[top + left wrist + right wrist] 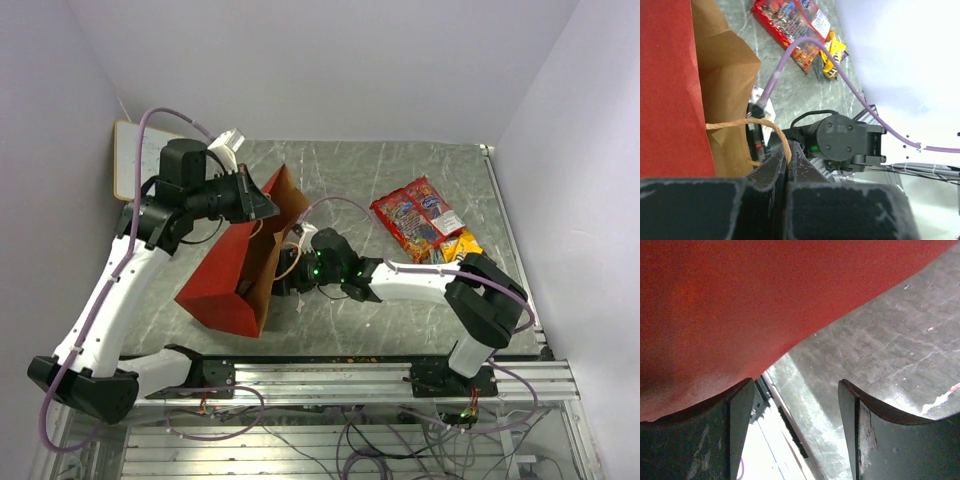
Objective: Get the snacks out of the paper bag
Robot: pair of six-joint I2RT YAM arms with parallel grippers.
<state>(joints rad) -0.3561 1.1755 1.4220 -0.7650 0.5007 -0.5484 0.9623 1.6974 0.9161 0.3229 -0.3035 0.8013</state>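
The paper bag (225,285), red outside and brown inside, lies tilted on the table with its mouth facing right. My left gripper (262,203) holds up its top edge. In the left wrist view the jaws are shut on the twisted paper handle (784,142) beside the brown inner wall (725,75). My right gripper (285,275) sits at the bag's mouth. It is open (796,390) with nothing between its fingers, and the bag's red paper (765,300) is just above them. Snacks (418,215), red packets and a yellow pack (832,55), lie on the table to the right. What is inside the bag is hidden.
A white board (130,160) leans at the back left behind the left arm. A purple cable (790,55) arcs over the table between the bag and the snacks. The metal rail (350,372) runs along the near edge. Walls close in the table on three sides.
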